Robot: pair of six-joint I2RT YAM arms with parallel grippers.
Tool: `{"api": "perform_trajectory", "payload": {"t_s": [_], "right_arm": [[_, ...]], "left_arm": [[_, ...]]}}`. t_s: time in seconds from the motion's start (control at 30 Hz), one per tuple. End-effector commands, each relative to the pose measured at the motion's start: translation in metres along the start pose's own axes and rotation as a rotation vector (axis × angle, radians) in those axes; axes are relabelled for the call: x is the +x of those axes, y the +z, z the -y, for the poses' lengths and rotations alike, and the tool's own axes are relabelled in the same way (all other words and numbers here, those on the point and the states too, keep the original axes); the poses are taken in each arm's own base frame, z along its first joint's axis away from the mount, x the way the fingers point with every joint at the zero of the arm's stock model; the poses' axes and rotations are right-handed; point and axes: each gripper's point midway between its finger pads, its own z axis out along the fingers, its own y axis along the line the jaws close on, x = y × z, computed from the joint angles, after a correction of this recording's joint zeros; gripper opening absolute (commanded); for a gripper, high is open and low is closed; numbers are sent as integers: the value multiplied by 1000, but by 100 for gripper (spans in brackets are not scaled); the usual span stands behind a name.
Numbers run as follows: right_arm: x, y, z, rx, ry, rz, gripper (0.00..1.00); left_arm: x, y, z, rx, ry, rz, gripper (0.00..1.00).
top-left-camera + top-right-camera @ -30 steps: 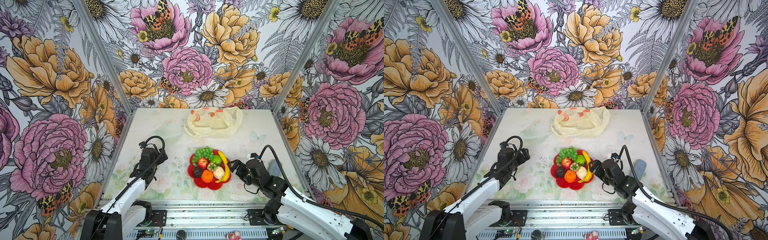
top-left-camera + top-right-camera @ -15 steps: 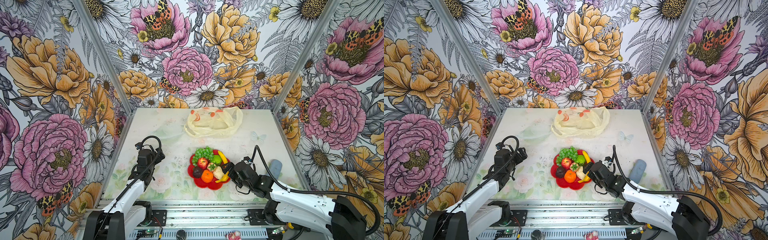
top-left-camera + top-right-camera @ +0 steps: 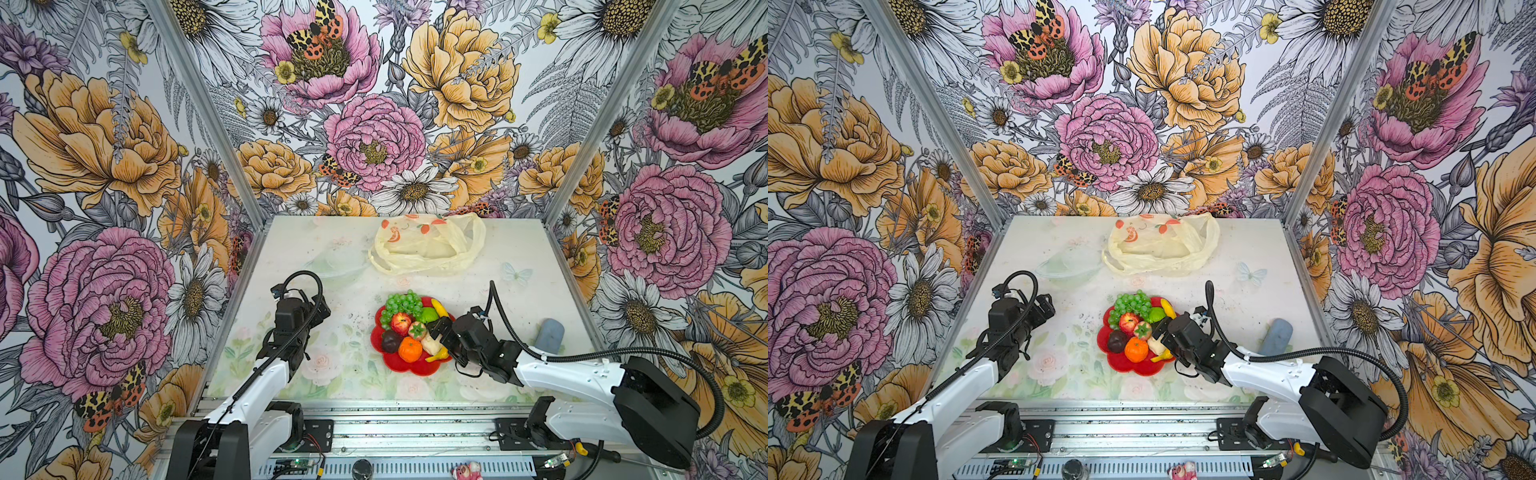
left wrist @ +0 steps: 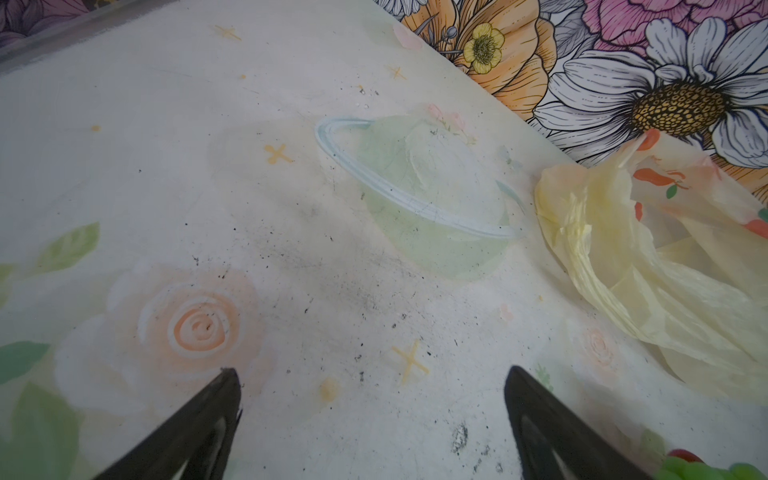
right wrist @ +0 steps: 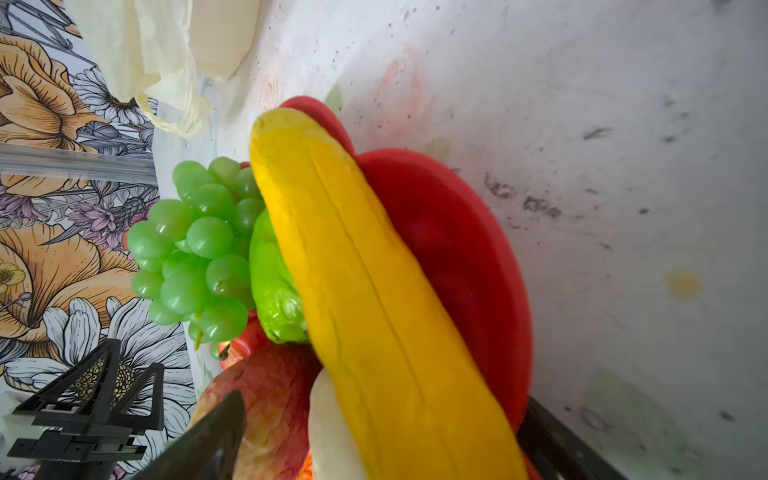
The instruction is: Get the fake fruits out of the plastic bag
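A pale floral-print tabletop (image 3: 353, 357), walled by flowered panels (image 3: 374, 137) along its left, back and right edges, is reached only from the front edge. A red flower-shaped plate (image 3: 415, 368) heaped with glossy plastic fruits (image 3: 409, 332) blocks the middle near the front edge. The right gripper (image 5: 382, 405) hangs over the plate's right side, jaws wide, with the yellow plastic banana (image 5: 365, 270) between them. A crumpled pale-yellow translucent plastic bag (image 3: 428, 249) lines the back edge, and a grey-blue oval pad (image 3: 549, 334) sits near the right edge. Bare lanes run between plate and bag, between plate and pad, and across the left half, where the left gripper (image 4: 370, 374) hovers with jaws spread.
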Motion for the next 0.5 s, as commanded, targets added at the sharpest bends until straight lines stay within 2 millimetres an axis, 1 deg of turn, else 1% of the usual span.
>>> {"api": "perform_trajectory", "payload": {"t_s": [0.0,0.03,0.1,0.13,0.27,0.47], "right_arm": [[-9,2,-42,-117,-13,8,99],[-8,3,-46,-122,-18,2,99],[-20,8,-49,-120,-7,18,99],[-21,9,-50,-123,-7,17,99],[-24,17,-58,-132,-13,11,98],[-26,33,-65,-130,-17,-6,99]], "left_arm": [[-2,1,1,18,2,9,99],[-2,1,1,17,2,9,99],[-1,2,1,17,3,7,99],[-2,2,1,16,3,8,99],[-2,2,0,13,2,10,99],[-2,2,0,12,2,10,99]]}}
